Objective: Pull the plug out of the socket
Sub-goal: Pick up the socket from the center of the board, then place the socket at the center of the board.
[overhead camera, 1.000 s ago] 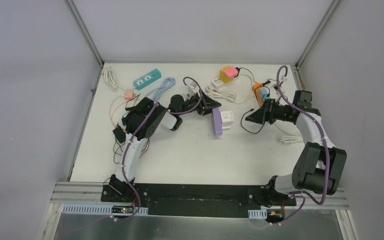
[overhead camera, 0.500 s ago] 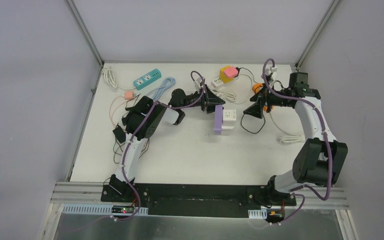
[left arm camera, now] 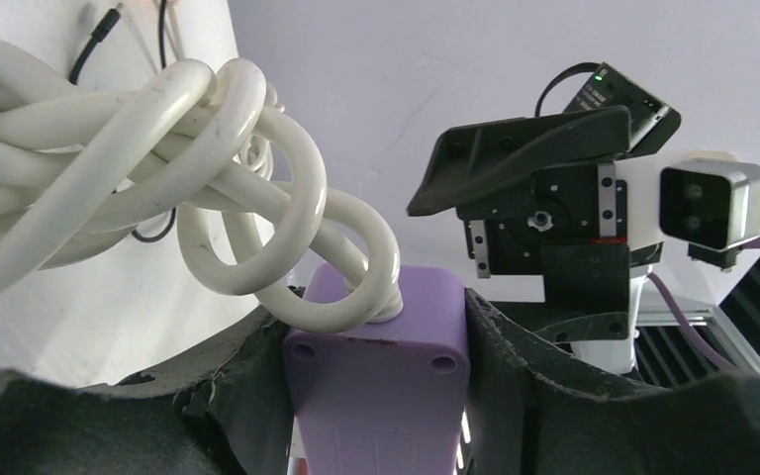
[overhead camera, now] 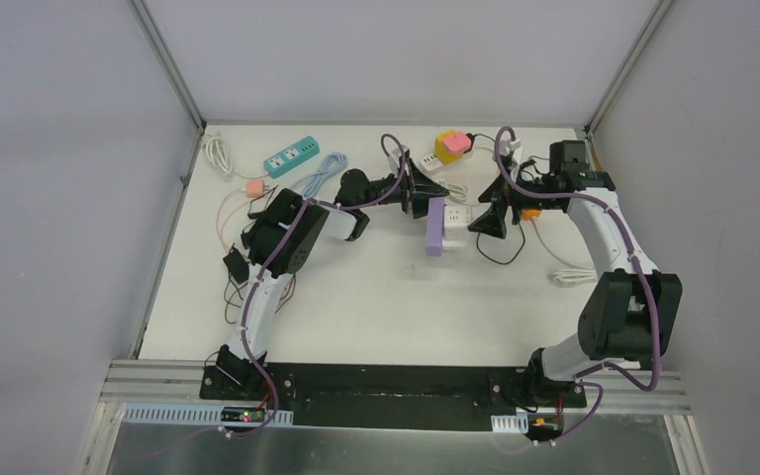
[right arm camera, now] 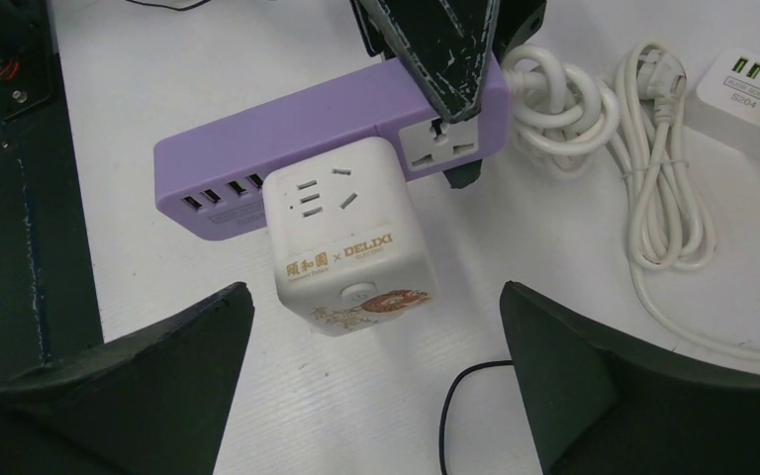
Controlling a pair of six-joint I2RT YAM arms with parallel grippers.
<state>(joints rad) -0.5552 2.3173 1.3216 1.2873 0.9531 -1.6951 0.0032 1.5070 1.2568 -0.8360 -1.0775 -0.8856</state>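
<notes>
**Plug not out yet**

L gripper (overhead camera: 433, 196) is clamped on the purple socket strip (right arm camera: 287, 148). White cube plug (right arm camera: 346, 237) is still seated in the strip's face. R gripper (right arm camera: 376, 297) fingers are wide apart either side of the cube, not touching. To do: close, pull. White tabletop (overhead camera: 376, 297), coiled white cable (right arm camera: 559, 99) at the strip's end, plain grey walls (overhead camera: 406, 59).

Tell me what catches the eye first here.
A white cube plug sits plugged into a purple strip, held in the air above the table. The left gripper clamps the strip's end, by its coiled white cord. The right gripper is open, straddling the plug without touching.
</notes>
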